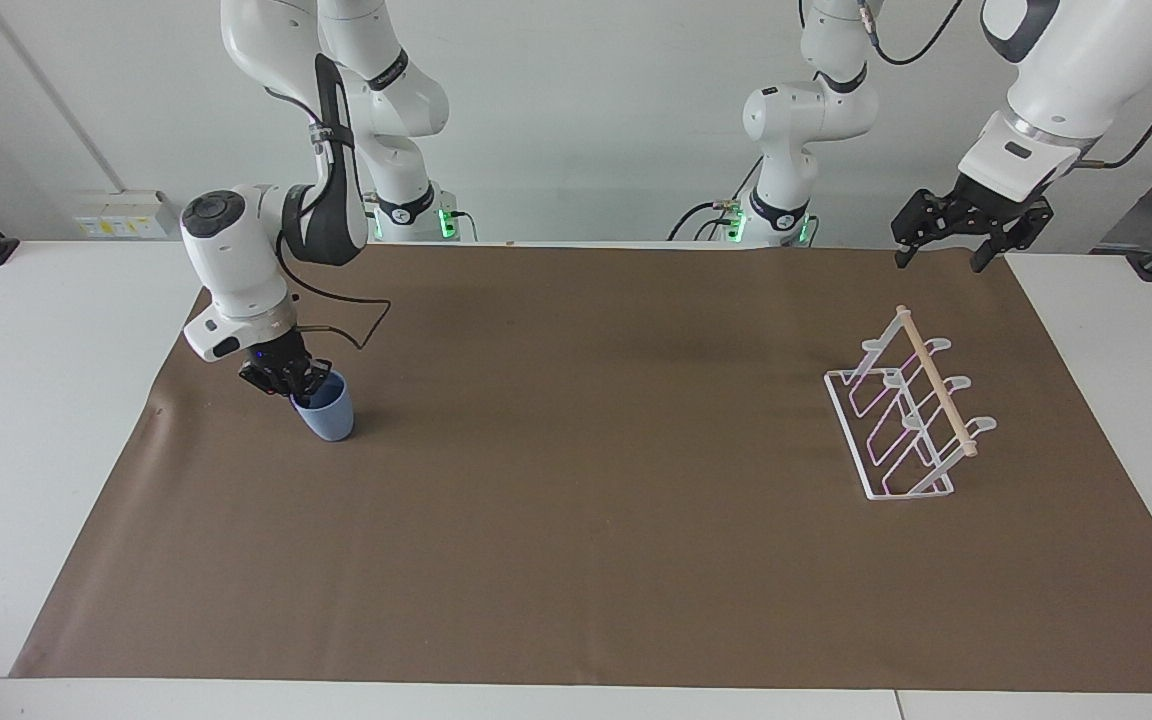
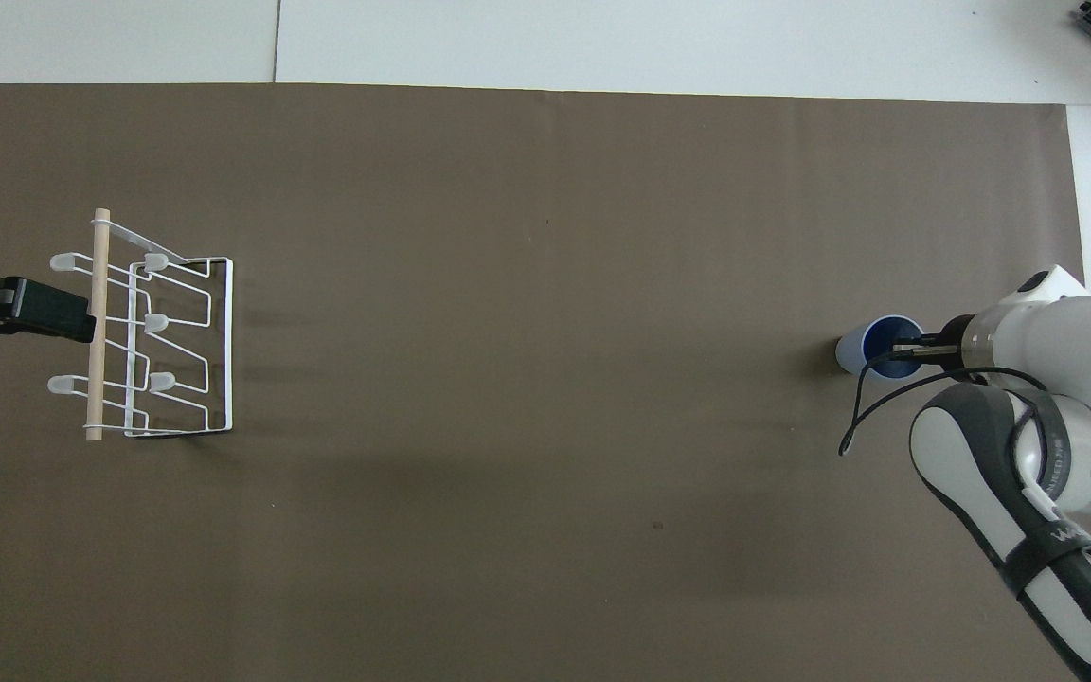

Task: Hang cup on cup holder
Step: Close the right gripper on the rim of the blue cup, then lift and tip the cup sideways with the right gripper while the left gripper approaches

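Blue cup pinched by right gripper.

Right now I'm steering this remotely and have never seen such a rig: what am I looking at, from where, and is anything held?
Two white robot arms work at a table under a brown mat. One picture faces the arms from across the table; the other looks steeply down from above their end. The right gripper is shut on the rim of the cup, which tilts, at the right arm's end of the mat. The left gripper waits, open, in the air near the mat's edge at the left arm's end. The holder, a slanted white wire rack with a wooden dowel, stands at that end with nothing on it.
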Action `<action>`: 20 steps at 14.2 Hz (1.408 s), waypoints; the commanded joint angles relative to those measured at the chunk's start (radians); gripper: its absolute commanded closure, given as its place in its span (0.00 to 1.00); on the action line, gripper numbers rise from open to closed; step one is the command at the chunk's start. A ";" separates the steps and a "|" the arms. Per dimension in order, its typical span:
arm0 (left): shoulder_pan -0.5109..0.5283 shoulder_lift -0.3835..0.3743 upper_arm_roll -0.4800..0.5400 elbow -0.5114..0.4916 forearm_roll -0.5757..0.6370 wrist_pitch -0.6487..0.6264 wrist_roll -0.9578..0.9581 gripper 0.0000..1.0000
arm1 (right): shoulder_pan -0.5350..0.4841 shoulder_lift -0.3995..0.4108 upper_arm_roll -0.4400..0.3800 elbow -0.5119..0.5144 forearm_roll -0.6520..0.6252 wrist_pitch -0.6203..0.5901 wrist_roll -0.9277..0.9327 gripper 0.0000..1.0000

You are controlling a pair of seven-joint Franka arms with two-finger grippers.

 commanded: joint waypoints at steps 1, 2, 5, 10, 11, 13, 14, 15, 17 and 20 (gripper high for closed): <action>-0.011 -0.026 0.010 -0.029 -0.009 0.016 -0.020 0.00 | -0.002 0.004 0.005 -0.006 0.011 0.011 0.020 1.00; -0.012 -0.026 0.008 -0.027 -0.011 0.014 -0.024 0.00 | -0.001 0.009 0.005 0.004 0.011 0.011 0.018 1.00; -0.003 -0.025 0.010 -0.009 -0.079 0.010 -0.096 0.00 | 0.000 0.027 0.006 0.047 0.013 -0.004 0.011 1.00; 0.011 -0.026 0.014 -0.009 -0.207 0.003 -0.161 0.00 | 0.001 0.050 0.009 0.134 0.193 -0.087 -0.118 1.00; 0.034 -0.026 0.013 -0.009 -0.242 0.005 -0.182 0.00 | 0.001 0.055 0.009 0.167 0.244 -0.131 -0.156 1.00; 0.055 -0.028 0.013 -0.013 -0.306 0.005 -0.205 0.00 | 0.000 0.055 0.008 0.220 0.310 -0.223 -0.215 1.00; 0.058 -0.028 0.013 -0.018 -0.325 0.003 -0.243 0.00 | 0.000 0.055 0.009 0.240 0.333 -0.266 -0.245 1.00; 0.058 -0.029 0.013 -0.018 -0.346 0.002 -0.291 0.00 | 0.003 0.054 0.011 0.266 0.364 -0.312 -0.267 1.00; 0.058 -0.032 0.013 -0.023 -0.388 0.003 -0.369 0.00 | 0.013 0.044 0.012 0.296 0.460 -0.397 -0.273 1.00; 0.067 -0.045 0.013 -0.047 -0.515 0.016 -0.512 0.00 | 0.016 0.009 0.035 0.300 0.594 -0.532 -0.304 1.00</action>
